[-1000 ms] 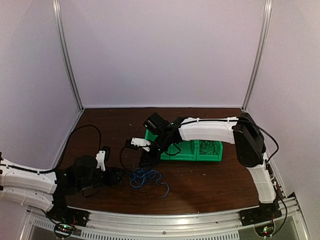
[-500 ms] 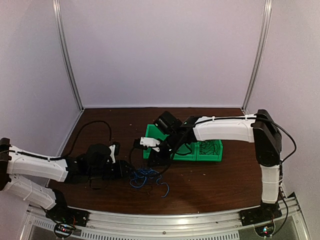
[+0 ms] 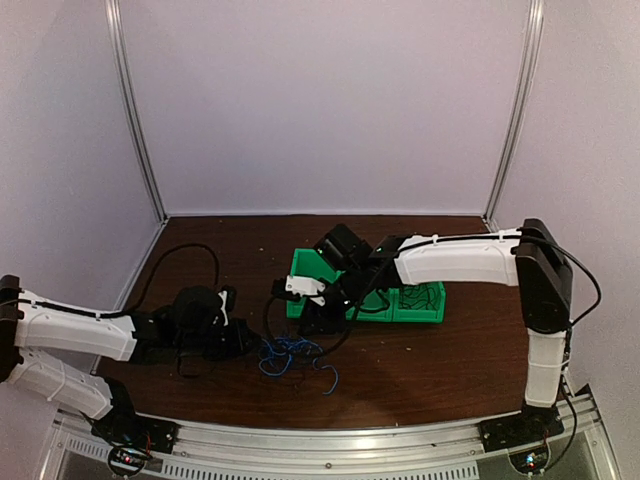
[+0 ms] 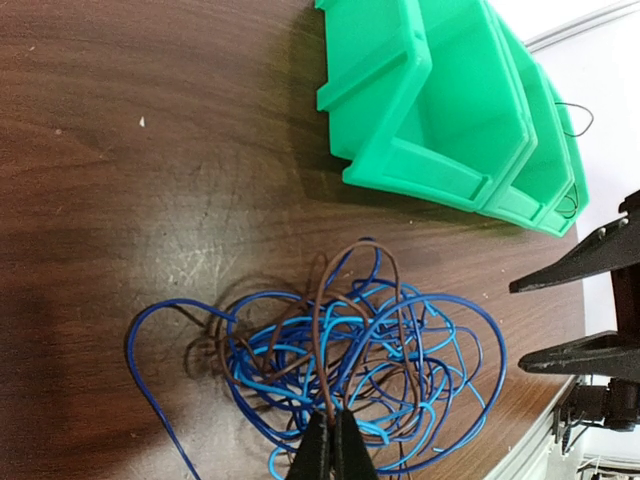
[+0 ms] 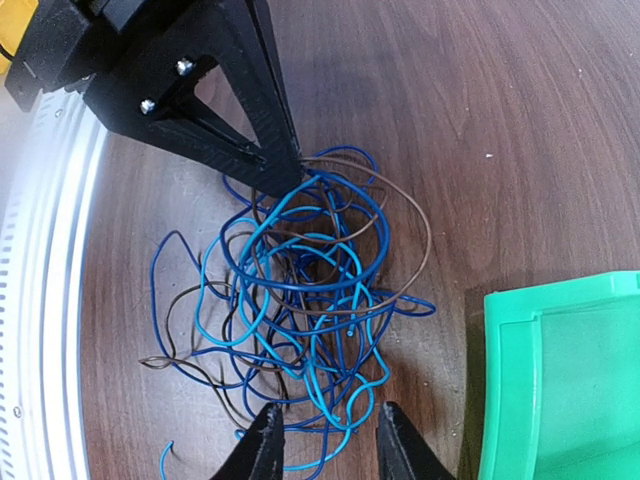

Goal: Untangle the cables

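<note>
The cables (image 3: 291,356) lie as a fist-sized tangle of dark blue, light blue and brown wire on the brown table, in front of the green bins. My left gripper (image 4: 332,432) reaches the tangle (image 4: 350,350) from its left side, shut on a brown strand that rises from between the fingertips. In the right wrist view the left gripper (image 5: 278,168) touches the far edge of the cables (image 5: 300,300). My right gripper (image 5: 325,440) is open at the near edge of the tangle, with some light blue loops lying between its fingers (image 5: 262,440).
Three joined green bins (image 3: 392,301) stand behind the tangle; the right one holds some dark wire (image 3: 420,296). A loose blue end (image 3: 331,379) trails toward the front rail (image 3: 330,435). Thick black arm cables loop at the left (image 3: 180,262).
My left arm has moved right to the tangle and its jaws have shut on a brown strand. My right arm has shifted slightly right and its jaws stand a little wider.
</note>
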`<state>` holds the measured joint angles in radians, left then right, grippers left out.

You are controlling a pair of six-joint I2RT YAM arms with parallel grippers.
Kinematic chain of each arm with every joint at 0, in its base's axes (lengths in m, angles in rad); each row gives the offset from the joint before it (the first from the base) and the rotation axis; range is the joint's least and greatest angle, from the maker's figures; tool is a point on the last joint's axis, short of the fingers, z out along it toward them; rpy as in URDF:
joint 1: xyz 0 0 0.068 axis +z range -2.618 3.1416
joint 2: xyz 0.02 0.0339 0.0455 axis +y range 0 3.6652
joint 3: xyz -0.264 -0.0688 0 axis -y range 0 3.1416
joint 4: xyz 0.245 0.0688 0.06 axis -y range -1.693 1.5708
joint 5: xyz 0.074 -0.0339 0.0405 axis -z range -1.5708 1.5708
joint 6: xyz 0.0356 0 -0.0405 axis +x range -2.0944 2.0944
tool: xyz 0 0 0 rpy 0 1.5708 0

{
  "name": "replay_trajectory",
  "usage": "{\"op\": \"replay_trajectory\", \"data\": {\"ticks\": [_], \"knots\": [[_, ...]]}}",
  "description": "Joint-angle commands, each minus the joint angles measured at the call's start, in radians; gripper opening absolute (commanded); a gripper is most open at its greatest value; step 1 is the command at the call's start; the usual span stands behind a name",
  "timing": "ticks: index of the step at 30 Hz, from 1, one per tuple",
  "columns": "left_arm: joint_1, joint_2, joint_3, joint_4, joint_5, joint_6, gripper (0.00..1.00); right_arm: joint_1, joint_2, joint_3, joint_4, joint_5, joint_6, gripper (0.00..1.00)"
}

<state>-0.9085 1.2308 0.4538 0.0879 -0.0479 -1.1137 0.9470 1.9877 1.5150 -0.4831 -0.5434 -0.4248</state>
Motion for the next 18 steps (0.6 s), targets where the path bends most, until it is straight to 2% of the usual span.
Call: {"op": "replay_trajectory", "data": {"ticks": [1,4,10,15,18], "knots": [[0.008,-0.012,0.05,-0.018,-0.012,0.046,0.0,0.016,-0.04,-0.005,0.003,-0.061,-0.041,0.37],[0.008,-0.043,0.11,-0.119,-0.031,0.112,0.0,0.031,-0.064,0.012,-0.01,-0.097,-0.077,0.45],[0.008,-0.075,0.259,-0.299,-0.01,0.281,0.0,0.042,-0.12,0.059,0.04,-0.095,-0.066,0.53],[0.008,-0.098,0.355,-0.35,0.03,0.368,0.0,0.042,-0.101,0.077,0.13,-0.085,-0.017,0.61],[0.008,-0.147,0.394,-0.351,0.025,0.383,0.0,0.041,-0.072,0.093,0.174,-0.098,0.033,0.6]]}}
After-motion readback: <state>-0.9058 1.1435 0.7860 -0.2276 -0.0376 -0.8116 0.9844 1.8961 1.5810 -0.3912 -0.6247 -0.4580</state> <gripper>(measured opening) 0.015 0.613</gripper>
